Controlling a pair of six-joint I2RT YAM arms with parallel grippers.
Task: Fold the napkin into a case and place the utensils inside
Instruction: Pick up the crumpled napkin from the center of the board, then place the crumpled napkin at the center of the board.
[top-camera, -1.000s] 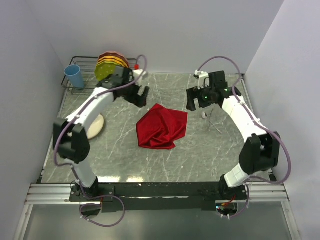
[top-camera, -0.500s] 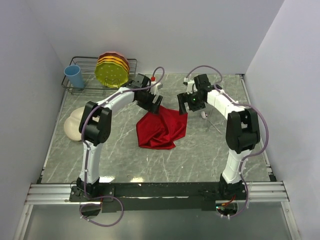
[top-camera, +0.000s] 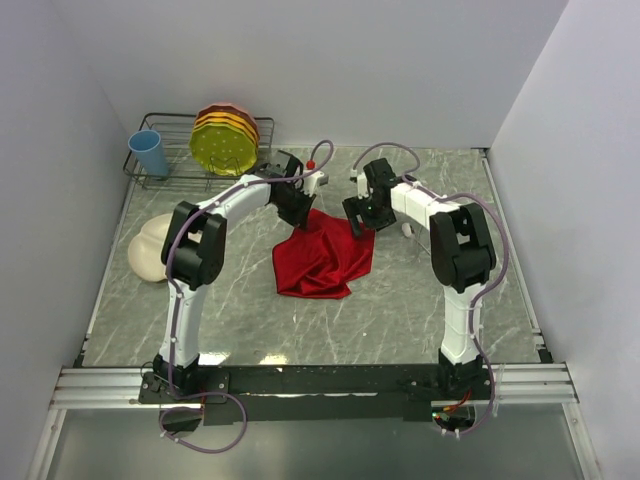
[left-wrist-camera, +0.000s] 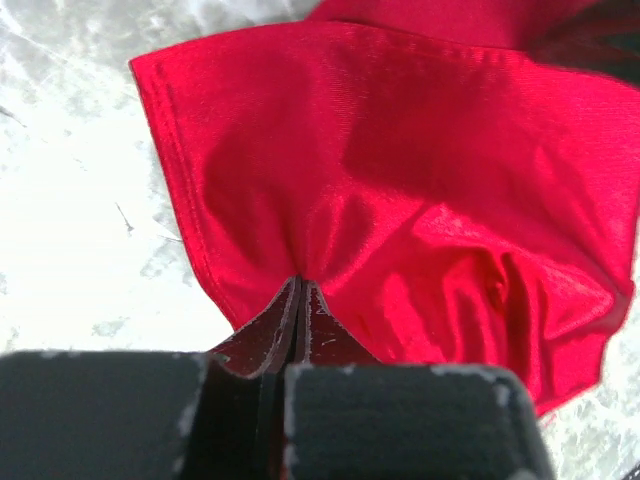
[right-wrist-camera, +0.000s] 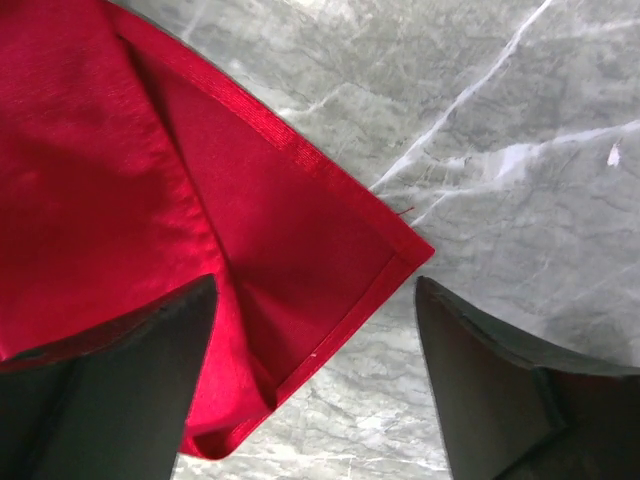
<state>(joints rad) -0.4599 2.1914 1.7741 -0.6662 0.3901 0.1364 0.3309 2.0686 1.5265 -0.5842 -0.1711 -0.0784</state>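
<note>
The red napkin (top-camera: 323, 255) lies crumpled in the middle of the marble table. My left gripper (top-camera: 297, 212) is at its far left corner, shut on a pinch of the cloth. In the left wrist view the fingertips (left-wrist-camera: 297, 292) meet, and the napkin (left-wrist-camera: 420, 190) puckers out from them. My right gripper (top-camera: 360, 220) stands open over the far right corner. In the right wrist view the hemmed corner of the napkin (right-wrist-camera: 300, 230) lies flat between the two spread fingers (right-wrist-camera: 480, 370), untouched by either. The utensils lie just right of the napkin, partly hidden under my right arm.
A wire rack (top-camera: 170, 172) at the back left holds yellow and orange plates (top-camera: 225, 140) and a blue cup (top-camera: 148, 152). A cream plate (top-camera: 148, 250) lies at the left edge. White walls close in the table on three sides.
Both arms have swung inward and down onto the napkin's far corners. The left gripper went from open to shut on the cloth. The right jaws have narrowed slightly.
</note>
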